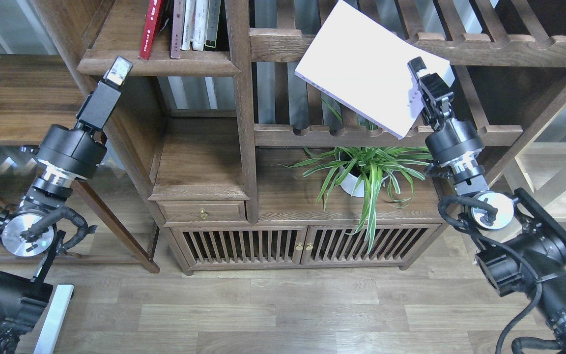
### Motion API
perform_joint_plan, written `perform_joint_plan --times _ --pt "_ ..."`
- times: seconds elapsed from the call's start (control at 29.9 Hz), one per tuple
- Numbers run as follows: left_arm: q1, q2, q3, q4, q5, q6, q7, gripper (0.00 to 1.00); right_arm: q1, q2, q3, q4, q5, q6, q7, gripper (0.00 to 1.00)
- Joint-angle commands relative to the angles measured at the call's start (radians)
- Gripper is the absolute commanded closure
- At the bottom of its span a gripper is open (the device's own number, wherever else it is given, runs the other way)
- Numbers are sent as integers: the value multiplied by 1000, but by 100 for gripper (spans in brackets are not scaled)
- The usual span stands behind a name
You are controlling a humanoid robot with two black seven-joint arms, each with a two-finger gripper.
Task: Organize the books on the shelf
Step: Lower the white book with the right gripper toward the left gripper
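My right gripper [421,81] is shut on the right edge of the thick white-lavender paperback [361,69] and holds it tilted in the air in front of the slatted shelves. The dark-walnut shelf [157,65] with the rounded front edge is at the upper left. On it stand the red book [150,29] and a maroon-brown book [177,29], upright, with thin white-spined and black-spined books to their right. My left gripper [118,69] is just below and left of that shelf's front edge, empty; its fingers cannot be told apart.
A potted spider plant [361,172] stands on the cabinet top below the held book. Slatted shelves with scalloped rails [342,132] are behind the book. A wooden post [241,98] separates the walnut shelf from the slatted part. A lighter rack stands at the far right.
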Motion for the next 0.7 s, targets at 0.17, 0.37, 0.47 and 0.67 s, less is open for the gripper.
perform_joint_plan --times 0.17,0.37,0.47,0.67 --pt "9 1 11 0 0 0 0 2 -110 -3 8 0 0 -1 1 95" --pt "100 -19 72 -8 -6 0 -2 2 -203 2 -3 4 -1 -1 1 95" --pt "153 -39 92 -8 -11 0 -2 2 -254 3 -5 16 -1 -1 1 95" --pt "267 -42 141 -8 -54 0 -2 2 -337 37 -11 39 -9 -1 3 95"
